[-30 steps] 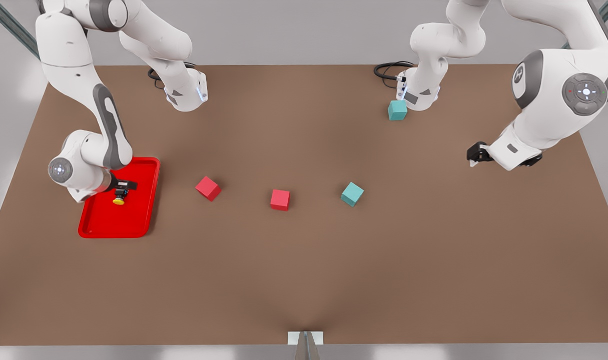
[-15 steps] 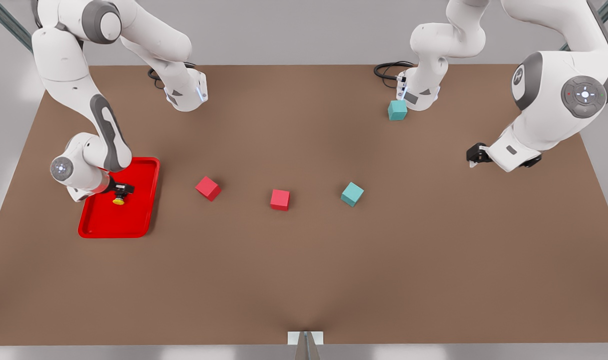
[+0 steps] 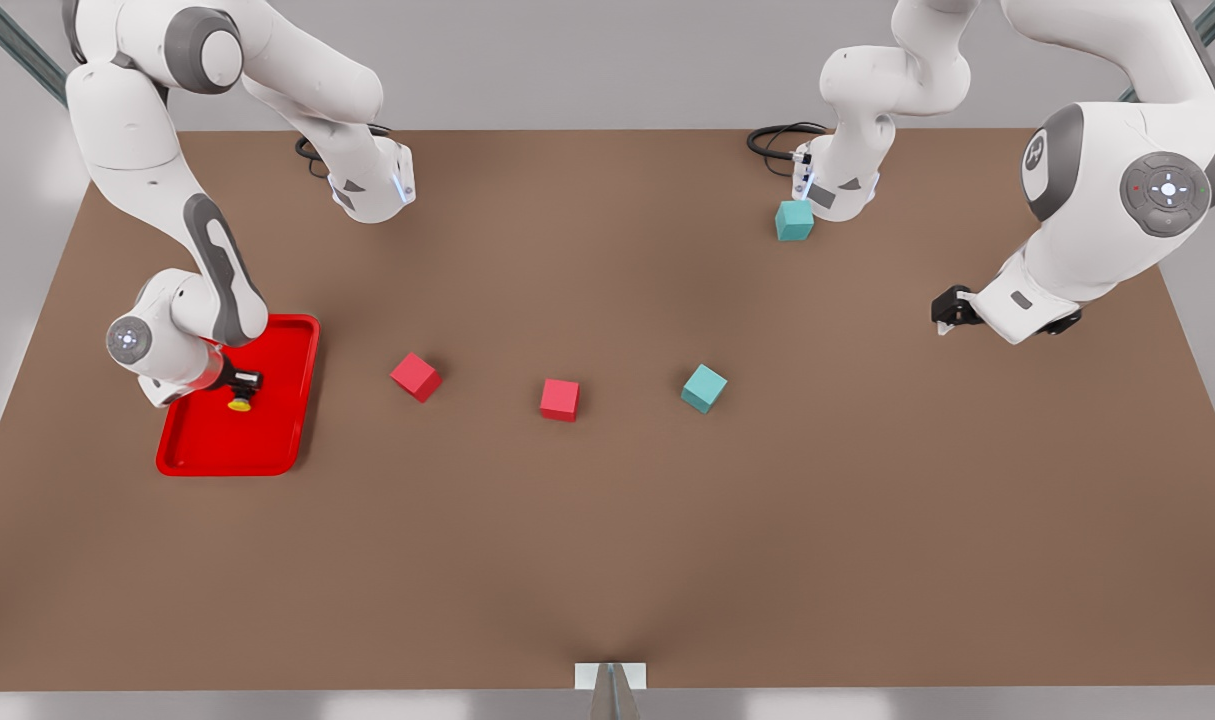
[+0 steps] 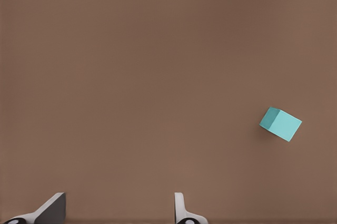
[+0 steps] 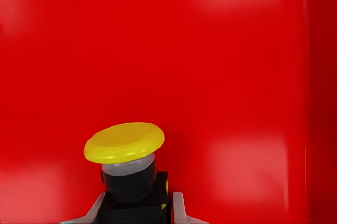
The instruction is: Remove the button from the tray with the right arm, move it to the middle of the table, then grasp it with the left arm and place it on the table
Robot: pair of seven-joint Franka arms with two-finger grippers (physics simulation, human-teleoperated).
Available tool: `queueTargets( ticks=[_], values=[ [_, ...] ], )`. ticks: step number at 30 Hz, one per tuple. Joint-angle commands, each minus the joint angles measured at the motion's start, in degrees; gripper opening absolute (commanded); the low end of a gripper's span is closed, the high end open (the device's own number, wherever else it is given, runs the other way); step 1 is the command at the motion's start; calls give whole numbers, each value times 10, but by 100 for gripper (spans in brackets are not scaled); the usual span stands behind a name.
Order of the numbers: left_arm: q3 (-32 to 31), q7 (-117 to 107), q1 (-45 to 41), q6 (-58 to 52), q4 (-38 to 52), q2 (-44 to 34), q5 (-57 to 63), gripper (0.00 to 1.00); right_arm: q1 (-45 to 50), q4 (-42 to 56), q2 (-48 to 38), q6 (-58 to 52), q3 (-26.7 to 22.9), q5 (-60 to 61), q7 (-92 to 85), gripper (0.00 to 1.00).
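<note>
Right hand (image 3: 239,385): over the tray (image 3: 277,440), fingers (image 5: 181,211) closed on the dark body of the button (image 3: 238,402), yellow cap facing out.
Button: inside the tray, at the front view's left.
Left hand (image 3: 947,308): fingers (image 4: 181,208) spread, nothing held, waiting above bare tabletop (image 3: 607,540) near a teal cube (image 4: 280,124).

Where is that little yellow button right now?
In the front view's left, the button sits over the red tray, between the right gripper's jaws.
</note>
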Motion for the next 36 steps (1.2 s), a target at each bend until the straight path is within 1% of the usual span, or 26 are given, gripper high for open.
queueTargets(
  ticks=[1, 7, 8, 11, 13, 15, 18, 21, 23, 25, 28, 29, 32, 36],
  values=[
    [0, -1, 0, -1, 0, -1, 0, 100, 11, 13, -3, -41, 1, 0, -9, 53],
    [0, -1, 0, -2, 0, -1, 0, 100, 31, 24, -13, -48, 1, 0, -19, 53],
    [0, -1, 0, -2, 0, -1, 0, 100, 48, 24, -21, -47, 2, 2, -16, 53],
    [0, -1, 0, -2, 0, 0, 0, 100, 164, 27, -79, -51, 3, 38, -4, 53],
    [0, -1, 0, -2, 0, 0, 0, 100, 265, 58, -87, -51, 2, 58, 51, 53],
    [0, -1, 0, -2, 0, 0, 0, 100, 309, 85, -87, -51, 2, 58, 68, 52],
    [0, -1, 0, -2, 0, 0, 0, 100, 395, 124, -85, -51, 2, 58, 161, 52],
    [0, -1, 0, -2, 0, 0, 0, 100, 453, 171, -80, -52, 3, 60, 221, 52],
    [0, -1, 0, -2, 0, 1, 0, 100, 494, 211, -64, -52, 3, 115, 230, 52],
    [0, 0, 0, -2, 0, 4, 0, 100, 526, 263, -28, -52, 3, 137, 233, 52],
    [0, 0, 0, -1, 0, 4, 0, 100, 576, 363, 44, -53, 3, 160, 313, 52],
    [0, 0, 0, -1, 0, 4, 0, 100, 593, 369, 51, -53, 3, 175, 326, 52],
    [0, 0, 0, -1, 0, 5, 0, 100, 644, 430, 96, -52, 1, 216, 344, 52],
    [0, 0, 0, -1, 0, 5, 0, 100, 678, 430, 108, -49, 0, 223, 350, 52]
  ],
)
